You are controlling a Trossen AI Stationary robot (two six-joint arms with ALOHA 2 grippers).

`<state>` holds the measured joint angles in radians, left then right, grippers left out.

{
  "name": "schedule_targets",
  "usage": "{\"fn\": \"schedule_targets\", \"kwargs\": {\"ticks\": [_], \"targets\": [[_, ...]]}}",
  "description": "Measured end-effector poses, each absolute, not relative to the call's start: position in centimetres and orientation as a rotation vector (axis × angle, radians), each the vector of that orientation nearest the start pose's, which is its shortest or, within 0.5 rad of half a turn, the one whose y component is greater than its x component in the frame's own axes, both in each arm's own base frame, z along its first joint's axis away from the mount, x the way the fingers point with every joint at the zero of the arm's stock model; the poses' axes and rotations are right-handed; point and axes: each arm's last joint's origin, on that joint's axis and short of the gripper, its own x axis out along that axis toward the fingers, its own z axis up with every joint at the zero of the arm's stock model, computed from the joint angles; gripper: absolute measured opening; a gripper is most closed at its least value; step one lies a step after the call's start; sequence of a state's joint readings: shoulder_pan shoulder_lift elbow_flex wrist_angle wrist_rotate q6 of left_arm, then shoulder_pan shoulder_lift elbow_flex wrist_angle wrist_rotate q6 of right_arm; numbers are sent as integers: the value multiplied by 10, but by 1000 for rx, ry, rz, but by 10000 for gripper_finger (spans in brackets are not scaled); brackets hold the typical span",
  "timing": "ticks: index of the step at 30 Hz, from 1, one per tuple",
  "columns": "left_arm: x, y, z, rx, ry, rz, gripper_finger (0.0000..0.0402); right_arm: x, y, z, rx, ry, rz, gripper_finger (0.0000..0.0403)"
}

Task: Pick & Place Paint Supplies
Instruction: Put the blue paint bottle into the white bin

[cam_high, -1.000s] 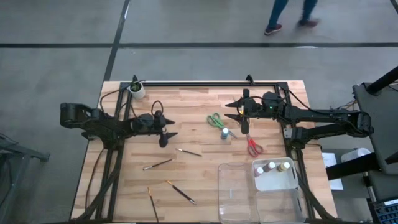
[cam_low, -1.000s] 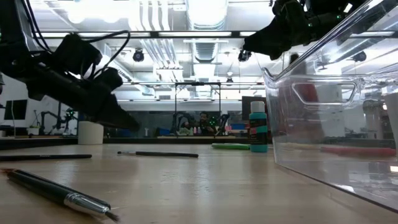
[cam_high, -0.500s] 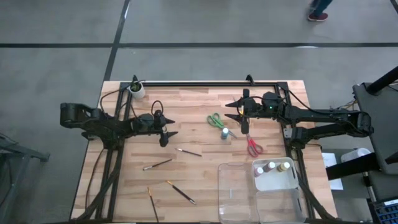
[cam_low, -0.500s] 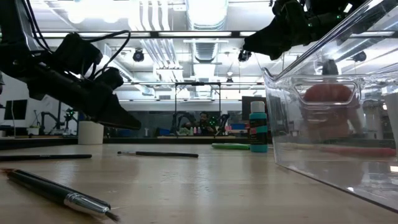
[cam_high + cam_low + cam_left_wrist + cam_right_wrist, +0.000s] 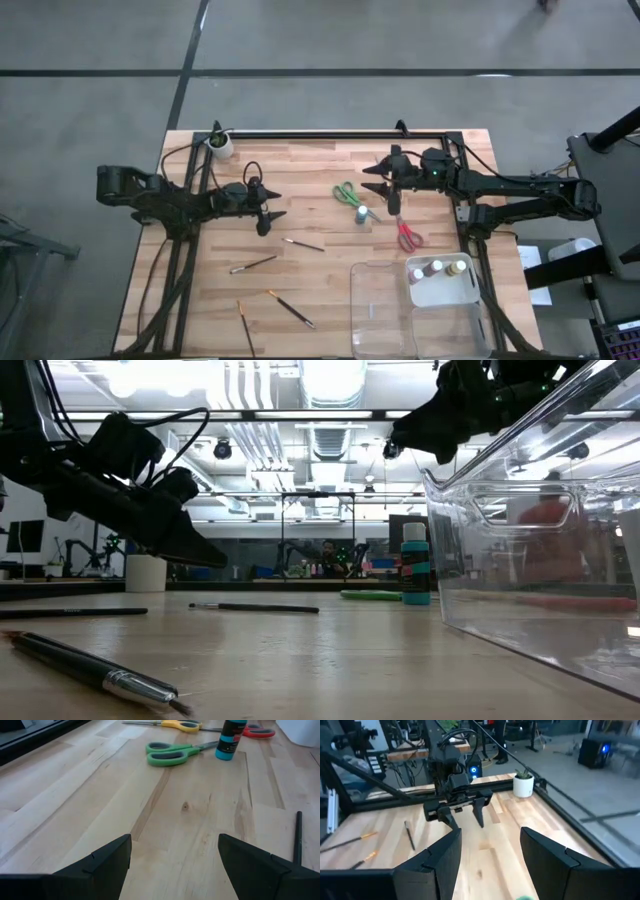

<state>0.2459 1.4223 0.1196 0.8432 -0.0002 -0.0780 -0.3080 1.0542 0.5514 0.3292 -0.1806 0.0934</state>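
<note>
My left gripper [image 5: 270, 215] hovers open just above the wood at the table's left of centre, nothing between its fingers. Ahead of it, toward the table's right edge, lie green scissors [image 5: 172, 754], yellow scissors [image 5: 185, 726] and red scissors [image 5: 408, 236], all flat. A teal paint bottle [image 5: 230, 740] stands upright on its base between them. My right gripper [image 5: 385, 190] hangs open high above the table, over the scissors, pointing at the left arm. Several thin brushes [image 5: 303, 244] [image 5: 253, 264] [image 5: 290, 308] lie flat nearer the front edge.
A clear plastic tray [image 5: 380, 320] sits at the front right, with three small bottles [image 5: 437, 268] upright in its far right compartment. A small white cup [image 5: 220, 145] with a plant stands at the far left corner. A black rail [image 5: 330, 133] runs along the far edge.
My right gripper has rolled a little about the line it points along, without shifting place. The left arm and all the supplies have stayed where they were.
</note>
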Motion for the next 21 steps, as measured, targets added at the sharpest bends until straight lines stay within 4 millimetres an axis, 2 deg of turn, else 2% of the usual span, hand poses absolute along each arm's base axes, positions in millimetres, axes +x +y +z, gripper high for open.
{"fn": "schedule_targets", "kwargs": {"ticks": [9, 21], "targets": [[184, 46, 100, -141, 457, 261, 303, 219, -64, 251, 278, 154, -143, 201], [184, 46, 101, -141, 456, 261, 303, 220, -65, 254, 215, 160, -141, 201]]}}
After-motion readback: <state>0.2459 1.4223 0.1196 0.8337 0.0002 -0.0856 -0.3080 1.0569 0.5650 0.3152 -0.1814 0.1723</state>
